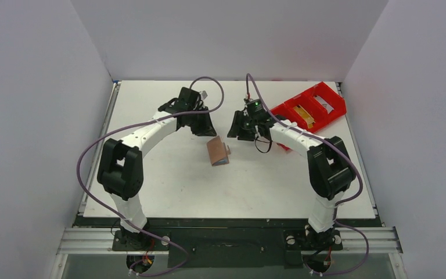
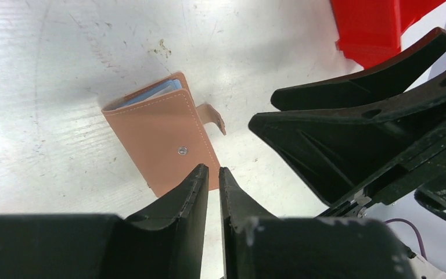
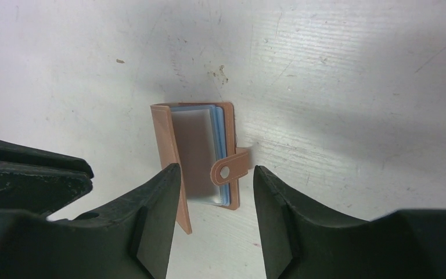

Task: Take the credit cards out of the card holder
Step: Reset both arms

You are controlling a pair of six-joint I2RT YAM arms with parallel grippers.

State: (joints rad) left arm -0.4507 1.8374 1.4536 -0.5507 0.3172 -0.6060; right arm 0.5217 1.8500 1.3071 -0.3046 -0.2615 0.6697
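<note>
White table (image 1: 168,186), grey walls around. Card holder (image 1: 218,152) mid-table, partly open, tab (image 3: 232,168) unsnapped. Left gripper (image 2: 213,174) just beside holder, fingers nearly together, empty. Right gripper (image 3: 216,170) above holder, jaws apart, empty. Best: left pins cover flat, right pinches card edges, draws straight out.

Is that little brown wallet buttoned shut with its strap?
No: the strap of the card holder sticks out unfastened, and one cover stands swung open, showing pale blue sleeves.
</note>
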